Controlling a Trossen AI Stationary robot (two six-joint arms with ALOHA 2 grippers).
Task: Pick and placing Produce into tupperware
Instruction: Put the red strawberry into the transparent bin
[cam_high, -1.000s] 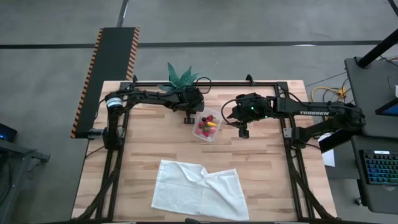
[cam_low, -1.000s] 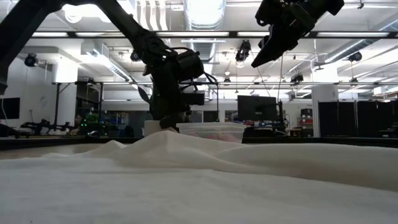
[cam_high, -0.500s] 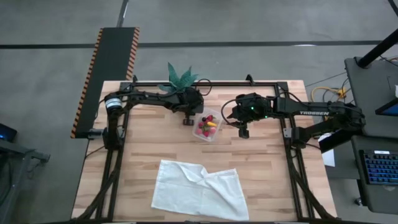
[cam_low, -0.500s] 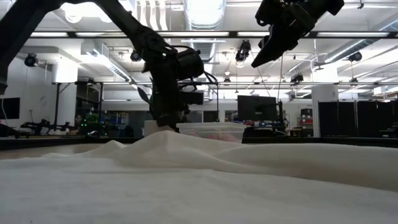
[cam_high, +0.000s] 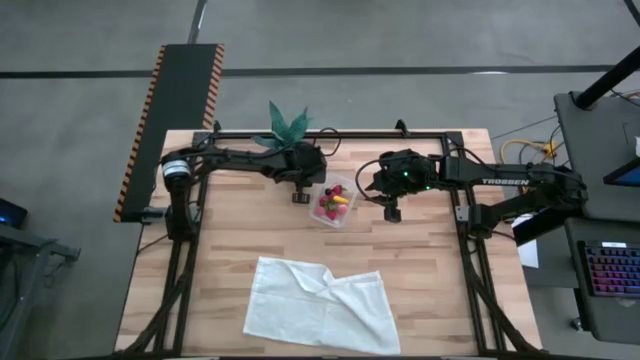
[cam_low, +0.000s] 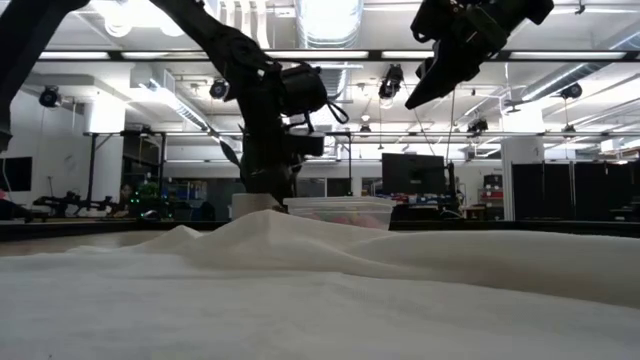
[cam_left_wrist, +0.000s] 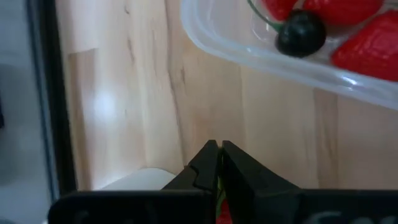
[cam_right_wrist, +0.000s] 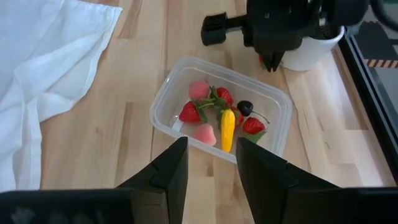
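The clear tupperware (cam_high: 322, 214) stands on the wood at mid-table. It holds several red strawberry pieces (cam_right_wrist: 190, 112), a dark berry (cam_right_wrist: 245, 107) and an orange-yellow piece (cam_right_wrist: 227, 128). My left gripper (cam_high: 298, 196) points down just left of the container, between it and the white plant pot (cam_right_wrist: 311, 55). It is shut on a small red piece. My right gripper (cam_high: 392, 213) hovers high to the container's right, open and empty (cam_right_wrist: 211, 171). My left gripper pinches a small red piece with a green leaf (cam_left_wrist: 219, 208) between its two shut fingers (cam_left_wrist: 205, 163). It comes from above, pointing down. Only a sliver of the piece shows between the fingers. Whether it is clear of the wood I cannot tell.
A crumpled white cloth (cam_high: 320, 305) lies toward the near edge and fills the foreground of the low view (cam_low: 300, 280). The green potted plant (cam_high: 290, 125) stands at the far edge, close behind my left gripper. Bare wood surrounds the container.
My left gripper has risen a little and shifted slightly toward the table's left, staying shut. The container and its contents have kept their place.
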